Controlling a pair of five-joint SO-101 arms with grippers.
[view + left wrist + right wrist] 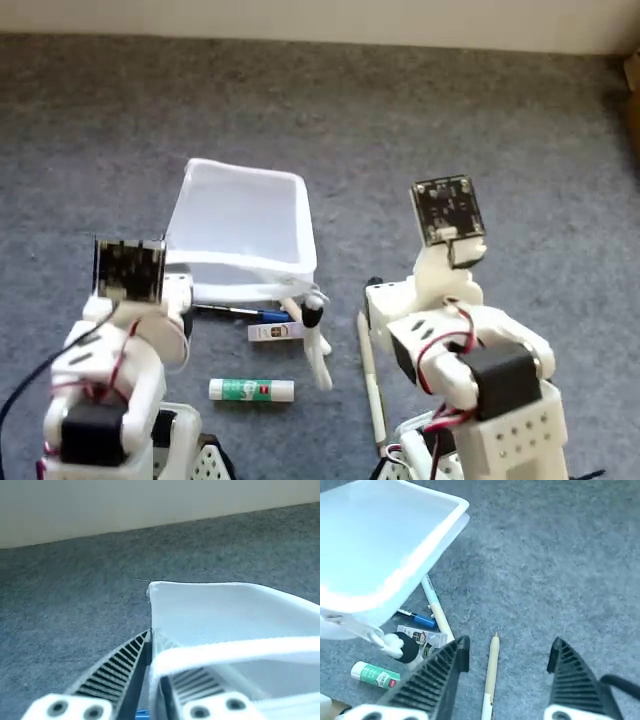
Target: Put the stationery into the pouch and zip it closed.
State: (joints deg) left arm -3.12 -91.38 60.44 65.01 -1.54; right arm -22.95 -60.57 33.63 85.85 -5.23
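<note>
"Holding the mouth, is it? What has the left gripper [152,647] got?"

"It's clenched on the near left edge of the pouch [240,225], which is held up above the grey surface [500,130], just far of the stationery."

"And the right gripper [510,650]?"

"Released, with its jaws spread wide, hanging over the beige pen [490,675] at the right of the pile. Nothing in it."

"So nothing's packed yet?"

"I judge not. The glue stick [252,390], blue pen [232,311], white pen [318,358] and small box [275,331] all lie outside, near the opening. This looks like the first pick."

"Next move?"

"Drop squarely onto the beige pen and pinch across its thin barrel. Then slide it lengthwise through the mouth — while the left holds that edge up. The zip comes last."
</note>
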